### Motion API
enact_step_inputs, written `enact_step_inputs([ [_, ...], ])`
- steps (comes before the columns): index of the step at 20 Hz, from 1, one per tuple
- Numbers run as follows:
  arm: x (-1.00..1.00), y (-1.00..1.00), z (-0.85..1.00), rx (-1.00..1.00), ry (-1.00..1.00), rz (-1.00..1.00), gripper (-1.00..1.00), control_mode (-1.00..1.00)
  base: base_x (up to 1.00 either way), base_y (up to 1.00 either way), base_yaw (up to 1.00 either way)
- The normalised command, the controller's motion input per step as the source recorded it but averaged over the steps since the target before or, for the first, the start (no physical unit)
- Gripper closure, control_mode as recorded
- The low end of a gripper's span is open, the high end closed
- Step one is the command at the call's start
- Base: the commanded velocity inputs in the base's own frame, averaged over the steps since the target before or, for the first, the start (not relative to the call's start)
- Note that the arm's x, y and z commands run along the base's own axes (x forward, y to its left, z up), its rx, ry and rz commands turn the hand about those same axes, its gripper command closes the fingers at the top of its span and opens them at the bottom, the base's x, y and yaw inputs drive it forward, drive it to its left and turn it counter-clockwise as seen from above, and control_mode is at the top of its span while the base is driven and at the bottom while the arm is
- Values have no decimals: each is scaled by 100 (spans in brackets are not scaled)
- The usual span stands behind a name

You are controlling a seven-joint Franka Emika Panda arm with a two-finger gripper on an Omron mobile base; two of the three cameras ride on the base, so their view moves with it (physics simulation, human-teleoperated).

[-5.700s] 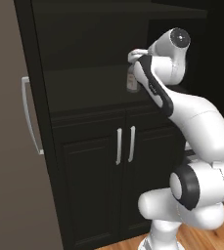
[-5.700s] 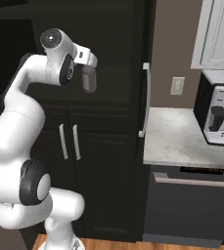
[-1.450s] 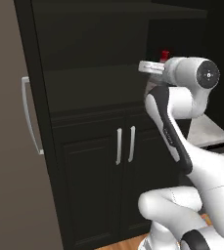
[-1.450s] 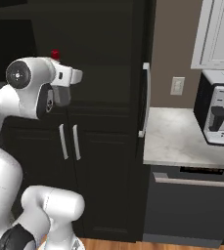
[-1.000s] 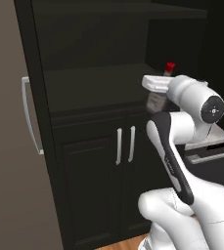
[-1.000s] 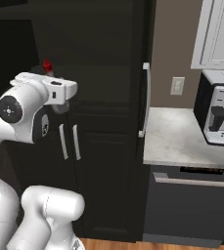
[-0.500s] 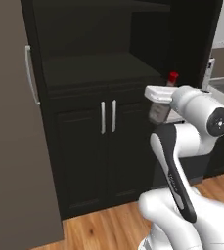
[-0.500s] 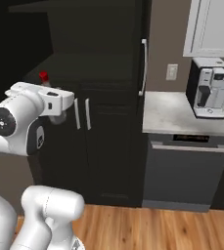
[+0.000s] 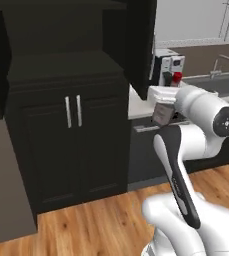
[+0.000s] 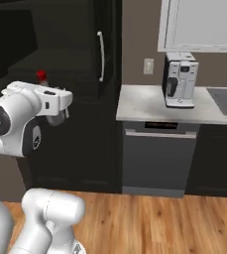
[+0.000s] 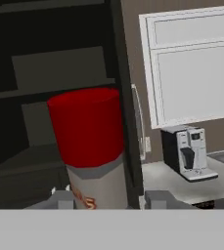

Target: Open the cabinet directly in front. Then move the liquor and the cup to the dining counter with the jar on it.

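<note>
The liquor (image 11: 86,128), a greyish bottle with a red cap, stands upright between my gripper (image 11: 106,199) fingers, which are shut on it. From the left base its red cap (image 9: 176,76) pokes up behind the white hand, with the gripper (image 9: 164,111) held out in front of the counter. The right base view has the cap (image 10: 40,75) above the gripper (image 10: 59,117). The tall near-black cabinet (image 9: 61,65) stands open, its door (image 10: 107,44) swung out with the pale bar handle showing. The cup, the dining counter and the jar are out of view.
A grey stone counter (image 10: 149,106) carries a coffee machine (image 10: 179,79), with a dishwasher front (image 10: 154,158) below. A sink (image 9: 213,82) lies further right. Lower cabinet doors (image 9: 71,145) with paired handles stay shut. Wooden floor (image 10: 159,223) spreads in front.
The whole picture has shifted: the base has backed off and turned right, so the cabinet sits further away and to the left. The liquor stays in the grip.
</note>
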Motion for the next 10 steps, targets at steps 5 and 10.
enact_step_inputs([
  [5,0,0,0,0,0,0,100,100,15,-100,0],
  [10,0,0,0,0,0,0,100,100,30,-100,2],
])
